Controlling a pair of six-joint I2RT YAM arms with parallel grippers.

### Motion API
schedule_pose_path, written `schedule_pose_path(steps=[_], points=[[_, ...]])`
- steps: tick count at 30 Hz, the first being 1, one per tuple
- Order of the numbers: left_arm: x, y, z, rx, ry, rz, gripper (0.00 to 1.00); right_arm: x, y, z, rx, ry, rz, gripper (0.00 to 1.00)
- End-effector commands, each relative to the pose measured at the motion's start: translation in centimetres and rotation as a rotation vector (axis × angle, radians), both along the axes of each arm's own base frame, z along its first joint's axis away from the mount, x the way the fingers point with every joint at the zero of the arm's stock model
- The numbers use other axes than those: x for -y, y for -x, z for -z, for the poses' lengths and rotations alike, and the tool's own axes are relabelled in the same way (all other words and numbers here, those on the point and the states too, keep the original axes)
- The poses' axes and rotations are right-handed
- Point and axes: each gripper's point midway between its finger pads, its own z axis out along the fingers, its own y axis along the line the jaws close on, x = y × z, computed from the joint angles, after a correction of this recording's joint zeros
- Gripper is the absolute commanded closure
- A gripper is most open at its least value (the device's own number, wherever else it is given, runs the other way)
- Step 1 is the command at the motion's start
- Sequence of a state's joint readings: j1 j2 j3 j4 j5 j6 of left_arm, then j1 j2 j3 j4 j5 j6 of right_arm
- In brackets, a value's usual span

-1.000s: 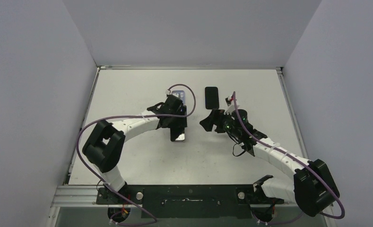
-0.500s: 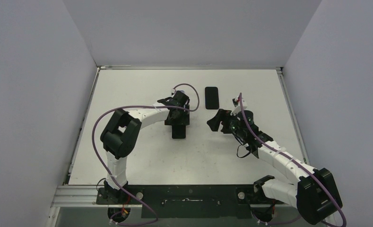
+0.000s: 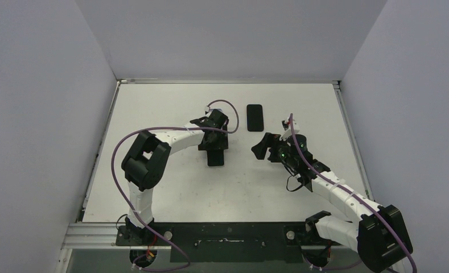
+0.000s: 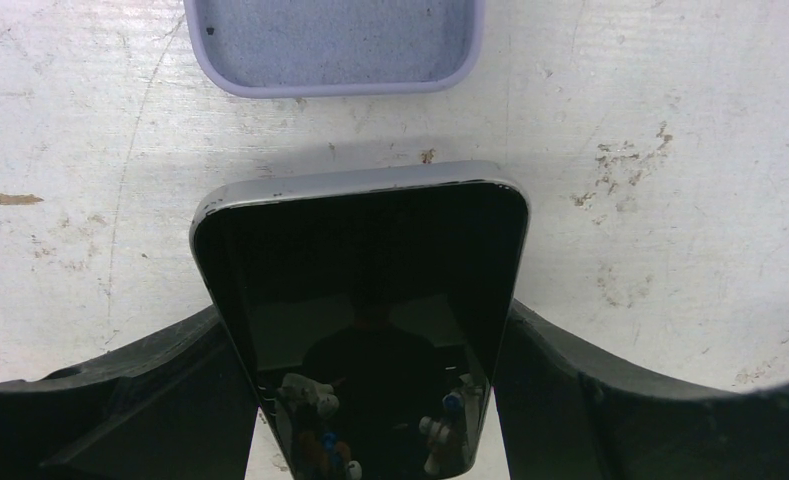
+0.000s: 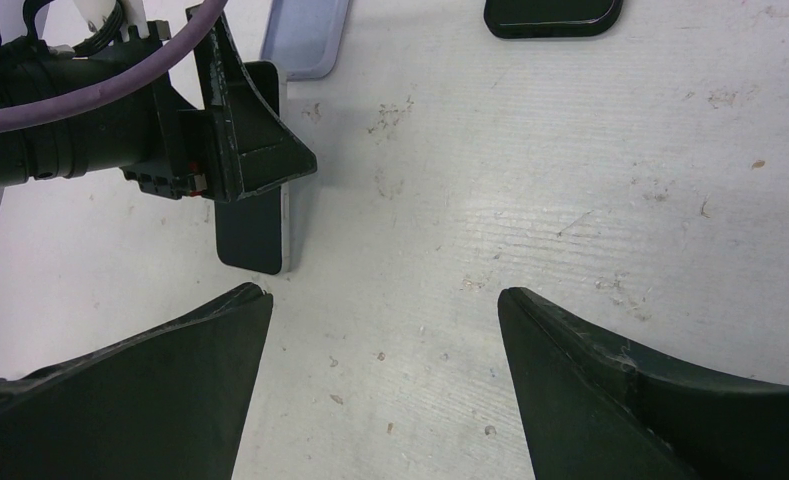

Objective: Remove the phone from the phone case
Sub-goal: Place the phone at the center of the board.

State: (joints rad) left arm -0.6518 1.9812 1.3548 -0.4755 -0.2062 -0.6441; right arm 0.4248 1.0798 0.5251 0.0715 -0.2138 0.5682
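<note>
Phone [image 4: 360, 300], one; case [image 4: 335, 45], one.

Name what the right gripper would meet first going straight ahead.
Likely the bare table: the open right gripper tilts down, aiming between the case and a black slab; depth is unclear.

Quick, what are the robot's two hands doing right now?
Left gripper: closed on the phone.
Right gripper: open, holding nothing.
</note>
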Motion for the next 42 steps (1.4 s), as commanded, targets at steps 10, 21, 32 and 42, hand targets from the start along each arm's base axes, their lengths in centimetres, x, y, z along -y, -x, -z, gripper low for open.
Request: schedule_pose_path(steps=[10,21,32,42], points=[[-1.0,0.8,1.9,-0.048,-0.043,-0.014,0.22,0.3,-0.6,-0.8,0.037,-0.017,0.016,0.14],[-1.8,0.9,2.0,-0.032,-0.063,-0.042,0.27,0.1,-0.6,-0.8,0.032,-0.022,0.008,0.14],[-2.2,0.7,2.2,-0.018,-0.089,-0.036,0.32,0.2,-0.5,-0.9,0.034,-0.024,0.009,0.14],[-2.4,0.4,-1.1,0.032,-0.078,-0.028,0.15,0.5,-1.1,-1.9,0.072,0.015,0.005,0.03]])
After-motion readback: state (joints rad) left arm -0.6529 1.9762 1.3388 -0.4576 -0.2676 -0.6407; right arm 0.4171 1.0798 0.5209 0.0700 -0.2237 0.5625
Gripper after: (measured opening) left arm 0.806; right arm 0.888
